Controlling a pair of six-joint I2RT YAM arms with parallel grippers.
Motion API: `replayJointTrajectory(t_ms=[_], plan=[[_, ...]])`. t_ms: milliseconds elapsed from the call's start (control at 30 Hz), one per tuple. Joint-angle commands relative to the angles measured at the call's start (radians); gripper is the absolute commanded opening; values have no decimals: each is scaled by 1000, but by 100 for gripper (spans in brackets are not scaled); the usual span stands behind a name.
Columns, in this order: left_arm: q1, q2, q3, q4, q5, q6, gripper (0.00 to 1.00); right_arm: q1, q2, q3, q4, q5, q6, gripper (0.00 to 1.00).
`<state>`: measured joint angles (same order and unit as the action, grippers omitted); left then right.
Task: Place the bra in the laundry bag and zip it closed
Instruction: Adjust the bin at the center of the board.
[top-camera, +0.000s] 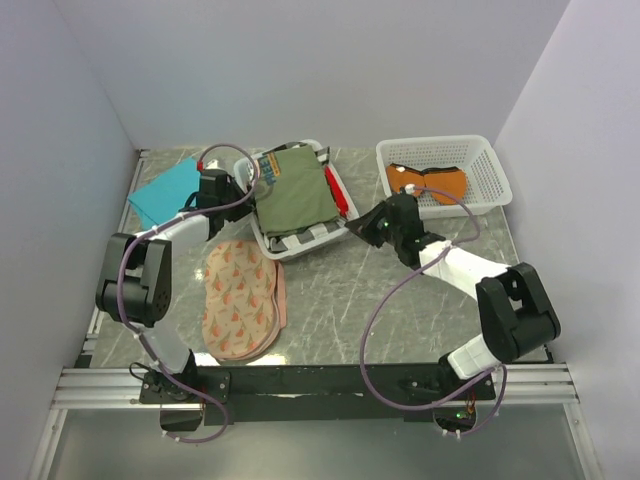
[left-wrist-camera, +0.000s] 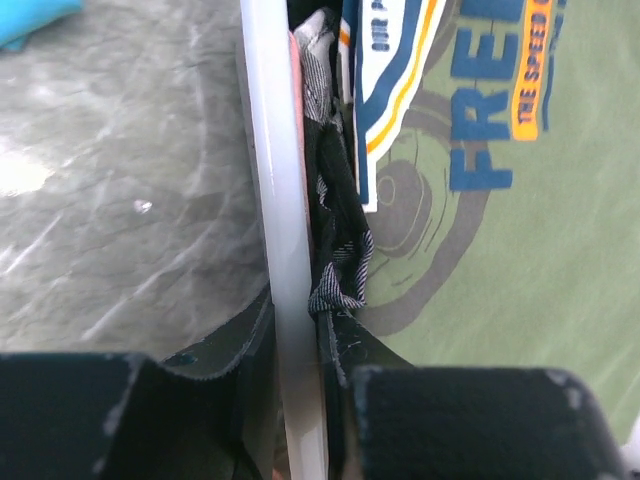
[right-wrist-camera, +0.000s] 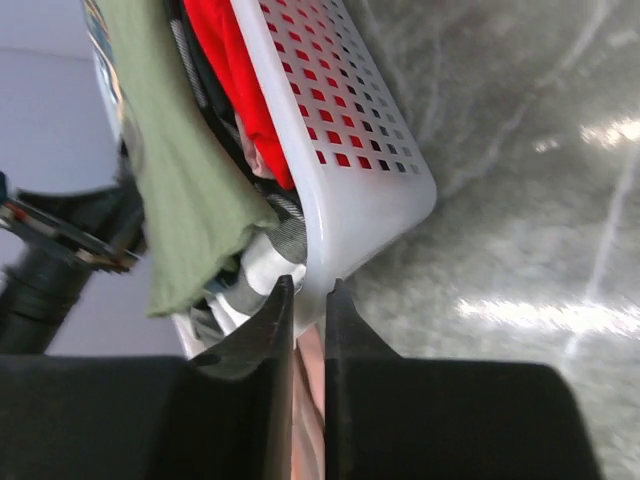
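I count two white baskets. My left gripper (left-wrist-camera: 300, 350) is clamped on the left rim of the centre basket (top-camera: 290, 250). My right gripper (right-wrist-camera: 308, 300) is closed on that basket's right corner. One olive shirt (top-camera: 295, 190) lies on top inside it. One orange bra (top-camera: 428, 183) lies in the second basket (top-camera: 490, 175), upper right of the top view. One laundry bag (top-camera: 240, 298) lies flat on the table (top-camera: 400, 300), lower left of centre, touched by neither gripper. One teal cloth (top-camera: 165, 192) sits upper left.

walls (top-camera: 300, 60) — plain pale grey, three sides | tabletop (top-camera: 330, 300) — grey marbled, glossy glare
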<state>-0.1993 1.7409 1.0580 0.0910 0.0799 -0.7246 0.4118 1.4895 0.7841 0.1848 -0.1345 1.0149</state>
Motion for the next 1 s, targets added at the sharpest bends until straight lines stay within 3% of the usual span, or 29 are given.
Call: replayJointTrajectory(t_ms=[0, 267, 500, 700, 800, 867, 967], plan=[[-20, -90, -26, 46, 107, 17, 22, 10, 49, 121, -43, 75, -127, 5], [-38, -127, -87, 36, 159, 22, 25, -56, 210, 391, -177, 85, -203, 6], [-114, -155, -98, -2, 155, 44, 34, -120, 353, 572, -235, 50, -228, 6], [-178, -178, -115, -30, 140, 51, 39, -137, 505, 843, -365, 12, -295, 11], [-201, -184, -131, -33, 133, 47, 35, -139, 583, 983, -421, 10, -322, 13], [-213, -181, -136, -36, 126, 41, 46, -143, 647, 1101, -445, -2, -340, 15], [-227, -172, -153, -16, 146, 30, 48, -148, 736, 1269, -511, -7, -364, 20]])
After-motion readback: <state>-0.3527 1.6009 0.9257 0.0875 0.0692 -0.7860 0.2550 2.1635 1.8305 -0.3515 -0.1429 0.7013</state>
